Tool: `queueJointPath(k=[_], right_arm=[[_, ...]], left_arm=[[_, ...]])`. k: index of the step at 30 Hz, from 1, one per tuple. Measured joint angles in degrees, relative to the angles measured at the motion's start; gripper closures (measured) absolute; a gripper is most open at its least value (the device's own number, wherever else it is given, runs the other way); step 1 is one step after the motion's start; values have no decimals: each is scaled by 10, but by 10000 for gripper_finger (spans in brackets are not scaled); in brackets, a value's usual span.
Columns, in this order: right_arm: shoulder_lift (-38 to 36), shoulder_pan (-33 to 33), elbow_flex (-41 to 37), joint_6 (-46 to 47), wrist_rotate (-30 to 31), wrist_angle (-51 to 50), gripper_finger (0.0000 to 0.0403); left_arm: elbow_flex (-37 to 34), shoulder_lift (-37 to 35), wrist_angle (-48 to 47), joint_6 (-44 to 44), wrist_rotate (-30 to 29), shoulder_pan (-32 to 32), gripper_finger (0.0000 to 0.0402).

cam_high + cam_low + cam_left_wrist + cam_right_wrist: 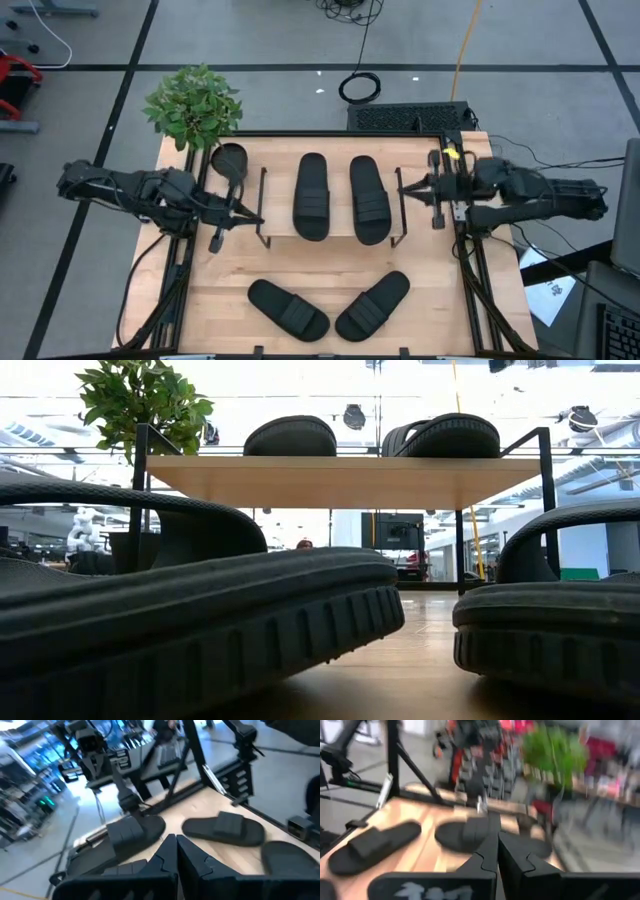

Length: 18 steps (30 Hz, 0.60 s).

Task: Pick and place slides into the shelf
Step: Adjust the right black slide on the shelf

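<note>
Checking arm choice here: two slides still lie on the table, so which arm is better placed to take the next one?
Roughly even, leaning left: the left pincer sits slightly nearer the front, toward the left slide. The right pincer, also shut and empty, is farther from the right slide.

Even overhead light is falling on the wooden surface [230, 300] in the high view, casting only soft, short shadows. In the low view, bright windows behind are blowing out, leaving the near slides [200, 630] looming dark and out of focus. Both wrist views are smearing with motion blur.
</note>
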Motion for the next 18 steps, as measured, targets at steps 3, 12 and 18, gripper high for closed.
queueJointPath(k=[3,12,18], right_arm=[[5,-22,40,65,2,-116,403],[85,-32,44,168,11,-198,403],[142,-40,43,204,19,-242,403]], left_arm=[[-56,-22,38,-1,-2,11,401],[-109,-28,49,-13,-13,45,400],[-109,-28,51,-27,-16,53,394]])
